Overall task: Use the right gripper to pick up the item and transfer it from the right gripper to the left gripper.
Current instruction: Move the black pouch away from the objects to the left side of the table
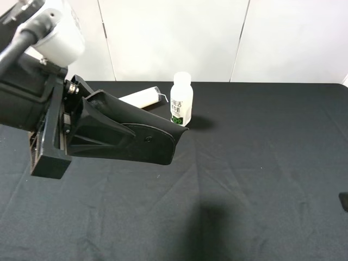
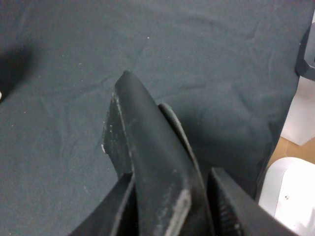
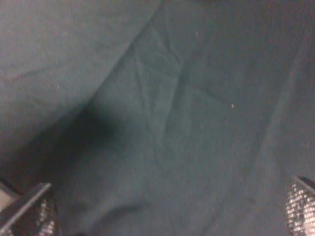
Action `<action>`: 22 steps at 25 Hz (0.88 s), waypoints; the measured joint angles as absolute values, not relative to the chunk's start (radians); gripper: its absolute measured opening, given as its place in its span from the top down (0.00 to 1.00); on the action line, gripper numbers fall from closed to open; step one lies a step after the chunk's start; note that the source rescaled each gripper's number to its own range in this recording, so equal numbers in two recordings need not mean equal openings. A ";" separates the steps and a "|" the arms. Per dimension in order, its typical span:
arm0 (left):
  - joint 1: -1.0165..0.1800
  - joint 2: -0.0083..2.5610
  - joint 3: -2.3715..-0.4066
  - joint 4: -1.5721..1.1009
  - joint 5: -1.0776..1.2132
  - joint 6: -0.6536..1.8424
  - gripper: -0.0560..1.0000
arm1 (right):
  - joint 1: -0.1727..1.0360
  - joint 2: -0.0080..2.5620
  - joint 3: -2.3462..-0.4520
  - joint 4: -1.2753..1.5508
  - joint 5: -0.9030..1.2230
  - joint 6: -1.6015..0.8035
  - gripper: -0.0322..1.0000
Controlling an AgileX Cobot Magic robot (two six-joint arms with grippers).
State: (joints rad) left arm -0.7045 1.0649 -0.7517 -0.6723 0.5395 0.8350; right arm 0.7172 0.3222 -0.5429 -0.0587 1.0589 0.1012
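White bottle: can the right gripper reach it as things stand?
Probably yes. The right gripper is open and empty; the cloth right of the white bottle is bare. The case, held by the left gripper, hangs on its left.

White tube [image 1: 142, 97] partly behind black case [image 1: 128, 133]

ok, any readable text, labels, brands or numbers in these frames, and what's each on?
White bottle: dark print on its label, with a green patch at the bottom; too small and blurred to read.
White tube: no print visible.
Black case: no print visible in the high or left wrist view.
Black cloth in the right wrist view: no text.
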 joint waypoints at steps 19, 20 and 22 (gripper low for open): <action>-0.704 1.065 -0.752 -0.667 0.521 0.835 0.94 | 0.693 0.174 -0.492 -0.065 1.031 0.044 0.00; -0.704 1.065 -0.752 -0.664 0.520 0.835 0.94 | 0.663 0.171 -0.492 -0.065 1.029 0.044 0.00; -0.704 1.065 -0.752 -0.662 0.519 0.835 0.94 | 0.582 0.150 -0.492 -0.065 1.022 0.044 0.00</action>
State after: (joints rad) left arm -0.7045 1.0649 -0.7517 -0.6620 0.5189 0.8350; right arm 0.5819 0.1495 -0.4918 -0.0652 1.0217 0.0442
